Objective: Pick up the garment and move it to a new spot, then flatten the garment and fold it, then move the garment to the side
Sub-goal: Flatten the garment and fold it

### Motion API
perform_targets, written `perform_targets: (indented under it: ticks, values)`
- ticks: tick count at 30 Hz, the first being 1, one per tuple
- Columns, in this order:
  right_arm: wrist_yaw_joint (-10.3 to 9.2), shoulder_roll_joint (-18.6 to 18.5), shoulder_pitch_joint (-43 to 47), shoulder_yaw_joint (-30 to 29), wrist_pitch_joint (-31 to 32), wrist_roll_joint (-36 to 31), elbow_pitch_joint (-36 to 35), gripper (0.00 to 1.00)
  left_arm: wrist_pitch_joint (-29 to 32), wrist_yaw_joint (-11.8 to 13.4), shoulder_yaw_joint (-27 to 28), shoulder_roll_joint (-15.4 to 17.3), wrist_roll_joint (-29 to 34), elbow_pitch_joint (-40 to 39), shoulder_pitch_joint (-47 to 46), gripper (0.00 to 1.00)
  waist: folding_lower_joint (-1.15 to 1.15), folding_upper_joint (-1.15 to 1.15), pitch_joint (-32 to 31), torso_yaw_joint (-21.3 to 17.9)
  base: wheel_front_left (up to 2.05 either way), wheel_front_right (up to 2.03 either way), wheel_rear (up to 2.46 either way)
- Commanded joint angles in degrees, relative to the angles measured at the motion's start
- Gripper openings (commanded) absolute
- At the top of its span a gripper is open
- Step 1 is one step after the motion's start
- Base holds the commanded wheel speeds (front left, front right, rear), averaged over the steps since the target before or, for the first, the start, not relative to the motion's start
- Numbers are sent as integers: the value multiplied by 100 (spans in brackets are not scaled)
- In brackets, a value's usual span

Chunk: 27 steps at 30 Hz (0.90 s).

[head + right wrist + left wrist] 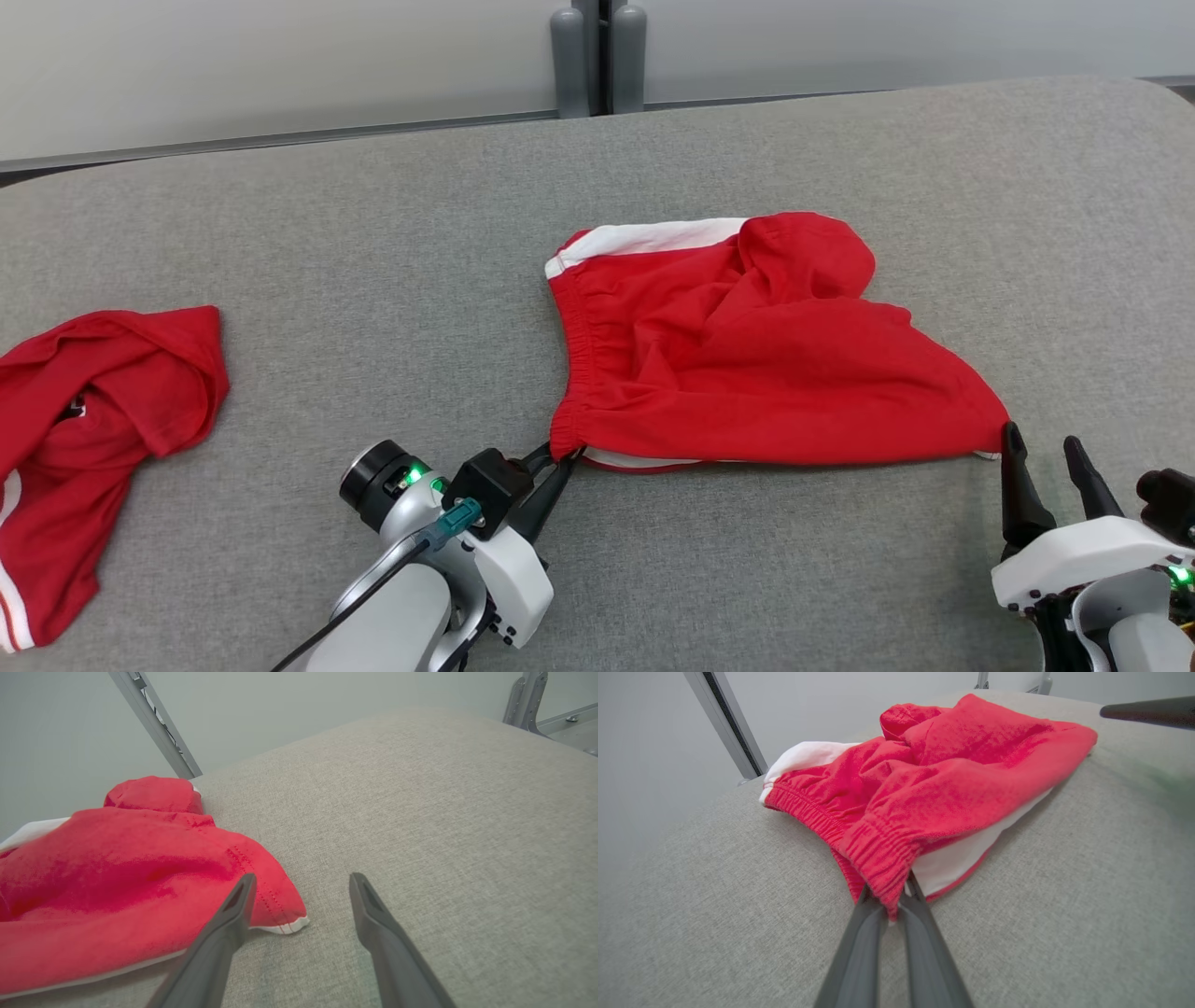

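Shorts (747, 345), waistband (566, 373) clamped in left end effector (558, 459); right end effector (1041, 435) apart at hem (280, 914); another garment (103, 401) leftward.

A grey fabric-covered worktop (373, 233) is seen from above. Red shorts (747, 364) with a white side stripe are laid near its middle. They are rumpled, with the elastic waistband turned toward the left edge and one part bunched up toward the far edge. The near corner of the waistband is pinched between the closed fingers of the left gripper (560, 457), which is set near the near edge. The right gripper (1043, 439) is held by the near right corner with its fingers spread apart, one finger just beside the shorts' hem corner. A second red garment (103, 401) is crumpled at the left edge, well apart from the shorts. Two grey posts (597, 56) are seen beyond the far edge.
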Motion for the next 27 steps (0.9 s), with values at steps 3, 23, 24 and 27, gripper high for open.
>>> perform_targets:
  ticks: [3, 23, 24, 27]
  values:
    - [0, -70, -91, 78, 215, -87, 231, 100, -2, -6, 5, 46, -138, -122, 62, 0, 0, 0, -34, 147, 0, 0, 0]
    - [0, -664, 403, 1064, 456, 7, -147, 100, -2, -6, -40, 84, -271, -172, 79, 0, 0, 0, -62, 175, 0, 0, 0]
    - [-1, -731, 453, 1140, 493, 15, -222, 100, -1, -6, -44, 78, -269, -161, 89, 0, 0, 0, -72, 156, 0, 0, 0]
    - [-1, -900, 499, 1253, 541, -128, -295, 100, -2, -7, -62, 65, -266, -144, 79, 0, 0, 0, -92, 115, 0, 0, 0]
